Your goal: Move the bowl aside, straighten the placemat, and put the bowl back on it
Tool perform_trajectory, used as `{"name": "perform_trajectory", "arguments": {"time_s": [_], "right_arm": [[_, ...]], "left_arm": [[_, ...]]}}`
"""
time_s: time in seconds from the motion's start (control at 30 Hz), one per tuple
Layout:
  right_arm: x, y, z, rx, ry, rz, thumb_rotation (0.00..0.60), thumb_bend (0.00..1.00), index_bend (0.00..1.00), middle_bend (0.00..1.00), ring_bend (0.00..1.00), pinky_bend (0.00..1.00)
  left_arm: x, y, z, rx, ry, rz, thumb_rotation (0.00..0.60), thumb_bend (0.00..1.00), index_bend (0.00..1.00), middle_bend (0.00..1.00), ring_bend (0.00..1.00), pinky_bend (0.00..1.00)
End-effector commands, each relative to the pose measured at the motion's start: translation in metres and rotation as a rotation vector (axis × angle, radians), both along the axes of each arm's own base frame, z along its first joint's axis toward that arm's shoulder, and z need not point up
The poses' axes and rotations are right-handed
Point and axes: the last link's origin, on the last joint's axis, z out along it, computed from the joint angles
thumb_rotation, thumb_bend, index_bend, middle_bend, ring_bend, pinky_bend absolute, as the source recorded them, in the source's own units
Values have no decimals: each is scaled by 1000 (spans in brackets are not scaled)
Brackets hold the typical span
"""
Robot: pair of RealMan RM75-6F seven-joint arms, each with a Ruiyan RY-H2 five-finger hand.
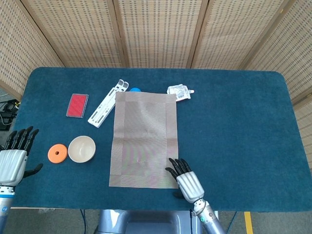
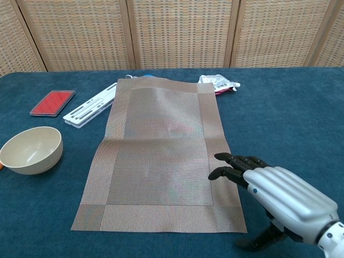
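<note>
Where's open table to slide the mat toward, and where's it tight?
Free: the blue table right of the placemat, below the pouch. Tight: the left side, with bowl, orange disc, white rack, red case.

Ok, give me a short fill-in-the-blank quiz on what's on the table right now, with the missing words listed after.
1. The bowl sits on the blue table, to the ____ of the placemat in the head view.
2. The flat disc right beside the bowl is ____ in colour.
3. The right hand has its fingertips over the placemat's near ____ corner in the chest view.
4. The left hand holds ____.

Missing words: left; orange; right; nothing
</note>
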Motion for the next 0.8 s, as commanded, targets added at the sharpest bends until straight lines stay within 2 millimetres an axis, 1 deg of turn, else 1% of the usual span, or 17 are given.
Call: {"name": "perform_trajectory", "arguments": {"time_s": [0.03,0.27,0.63,0.8], "right_arm": [[3,-2,-3,-3,-5,-11,600,283,237,0,0,0],[4,-6,-11,-13,-11,-28,600,297,245,0,0,0],[2,-10,-17,-9,23,-37,600,348,248,0,0,0],[-1,-12,-22,-42,53,-22,600,515,253,0,0,0]], "left_arm": [[-1,0,1,2,-2,3,600,178,0,0,0,0],[-1,1,1,-1,-5,3,600,178,0,0,0,0],[-1,1,-1,-6,-14,-1,600,178,0,0,0,0],[0,1,-1,-5,-20,-6,600,178,0,0,0,0]]}}
